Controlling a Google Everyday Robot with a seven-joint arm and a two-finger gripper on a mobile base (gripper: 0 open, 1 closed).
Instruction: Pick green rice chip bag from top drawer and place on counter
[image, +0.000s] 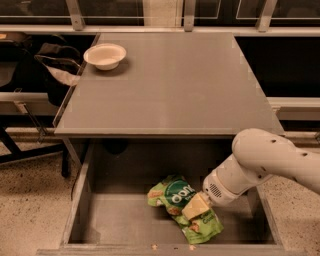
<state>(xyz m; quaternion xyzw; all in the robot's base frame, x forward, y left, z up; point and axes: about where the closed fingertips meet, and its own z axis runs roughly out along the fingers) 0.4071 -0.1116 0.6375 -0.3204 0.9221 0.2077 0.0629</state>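
Observation:
The green rice chip bag (176, 196) lies crinkled on the floor of the open top drawer (115, 220), right of its middle. My gripper (196, 206) reaches down into the drawer from the right on a white arm and rests on the bag's right half, with a pale yellow finger (195, 206) lying across it. The bag's lower end sticks out below the gripper. The counter (170, 85) is the grey tabletop just above and behind the drawer.
A white bowl (105, 55) stands on the counter's far left corner. Dark chairs and a bag stand on the floor to the left of the counter. Speckled floor lies on both sides of the drawer.

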